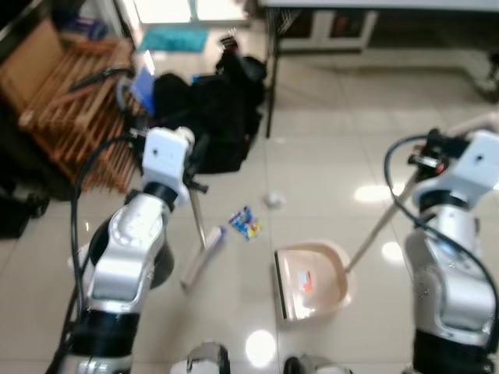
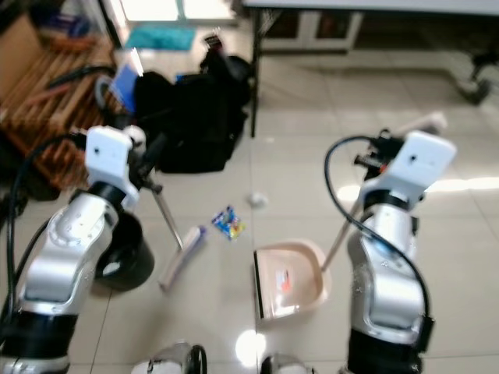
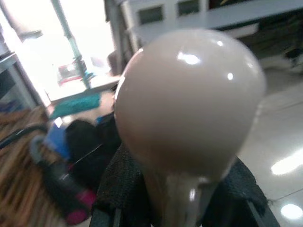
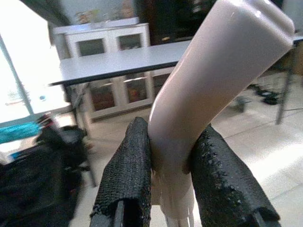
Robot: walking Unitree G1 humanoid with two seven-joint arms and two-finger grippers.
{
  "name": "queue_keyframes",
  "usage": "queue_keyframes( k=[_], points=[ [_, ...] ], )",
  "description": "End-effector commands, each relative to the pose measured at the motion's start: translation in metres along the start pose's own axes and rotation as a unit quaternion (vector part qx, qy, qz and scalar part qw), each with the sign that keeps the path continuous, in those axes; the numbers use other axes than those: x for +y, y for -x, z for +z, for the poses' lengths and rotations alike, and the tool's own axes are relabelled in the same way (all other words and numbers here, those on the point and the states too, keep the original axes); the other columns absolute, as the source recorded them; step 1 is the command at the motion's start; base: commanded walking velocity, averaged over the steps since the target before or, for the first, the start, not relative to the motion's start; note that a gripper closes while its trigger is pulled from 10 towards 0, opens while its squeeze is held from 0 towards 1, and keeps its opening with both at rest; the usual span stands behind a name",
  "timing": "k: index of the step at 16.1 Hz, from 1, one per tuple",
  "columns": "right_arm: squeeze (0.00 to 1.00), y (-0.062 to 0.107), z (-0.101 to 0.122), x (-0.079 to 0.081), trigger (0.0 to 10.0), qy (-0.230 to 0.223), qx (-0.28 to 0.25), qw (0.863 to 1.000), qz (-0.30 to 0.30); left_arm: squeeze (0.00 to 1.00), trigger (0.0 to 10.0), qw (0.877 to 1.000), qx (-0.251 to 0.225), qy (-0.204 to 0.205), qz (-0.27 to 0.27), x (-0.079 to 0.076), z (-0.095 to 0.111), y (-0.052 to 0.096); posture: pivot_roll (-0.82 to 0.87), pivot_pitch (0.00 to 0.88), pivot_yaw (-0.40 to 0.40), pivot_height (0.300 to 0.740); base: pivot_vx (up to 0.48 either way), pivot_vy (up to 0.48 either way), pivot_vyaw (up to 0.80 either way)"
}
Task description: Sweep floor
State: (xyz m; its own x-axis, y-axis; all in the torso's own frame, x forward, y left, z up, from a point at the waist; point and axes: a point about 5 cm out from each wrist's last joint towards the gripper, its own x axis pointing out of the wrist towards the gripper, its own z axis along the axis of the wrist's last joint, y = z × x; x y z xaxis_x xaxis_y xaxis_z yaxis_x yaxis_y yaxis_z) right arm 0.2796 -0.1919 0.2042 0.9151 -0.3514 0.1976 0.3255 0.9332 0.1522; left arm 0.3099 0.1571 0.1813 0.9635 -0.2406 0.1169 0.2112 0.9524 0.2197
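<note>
My left gripper (image 1: 196, 162) is shut on the thin pole of a broom, whose beige head (image 1: 204, 255) rests on the tiled floor. In the left wrist view the pole's rounded beige top (image 3: 189, 99) stands above the black fingers (image 3: 123, 189). My right gripper (image 1: 427, 160) is shut on the long handle (image 4: 213, 80) of a beige dustpan (image 1: 323, 300), which stands on the floor at centre with a small orange scrap inside. A blue wrapper (image 1: 245, 222) and a white paper ball (image 1: 273, 200) lie between broom and dustpan.
Black bags (image 1: 210, 109) and a wooden rack (image 1: 70, 101) crowd the far left. A dark table leg (image 1: 270, 78) stands behind the litter, under a long table (image 2: 366, 5). A dark round bin (image 2: 125, 253) sits by my left arm. A teal mat (image 1: 173, 37) lies at the back.
</note>
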Motion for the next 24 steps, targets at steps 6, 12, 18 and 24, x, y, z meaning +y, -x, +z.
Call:
queue_keyframes(
  k=[6, 12, 18, 24],
  points=[
    [0.00, -0.002, 0.010, 0.001, 10.0, -0.024, -0.028, 0.999, -0.001, 0.00, 10.0, 1.000, -0.025, -0.012, 0.008, 0.000, 0.008, -0.004, -0.03, 0.160, 0.024, 0.740, 0.410, 0.000, 0.00],
    [0.00, -0.002, 0.009, -0.002, 10.0, -0.029, -0.026, 0.999, -0.010, 0.00, 10.0, 1.000, -0.029, -0.010, 0.005, -0.002, 0.007, -0.007, -0.04, 0.160, 0.028, 0.740, 0.408, 0.000, 0.00],
    [0.00, -0.002, 0.007, -0.005, 10.0, -0.044, -0.018, 0.999, -0.022, 0.00, 10.0, 0.999, -0.032, -0.009, 0.003, -0.003, 0.008, -0.009, -0.04, 0.163, 0.032, 0.740, 0.409, 0.000, -0.35],
    [0.00, -0.001, 0.007, -0.009, 10.0, -0.040, -0.020, 0.998, -0.036, 0.00, 10.0, 0.999, -0.033, -0.007, -0.007, -0.007, 0.007, -0.012, -0.05, 0.166, 0.044, 0.740, 0.409, 0.000, 0.00]
  ],
)
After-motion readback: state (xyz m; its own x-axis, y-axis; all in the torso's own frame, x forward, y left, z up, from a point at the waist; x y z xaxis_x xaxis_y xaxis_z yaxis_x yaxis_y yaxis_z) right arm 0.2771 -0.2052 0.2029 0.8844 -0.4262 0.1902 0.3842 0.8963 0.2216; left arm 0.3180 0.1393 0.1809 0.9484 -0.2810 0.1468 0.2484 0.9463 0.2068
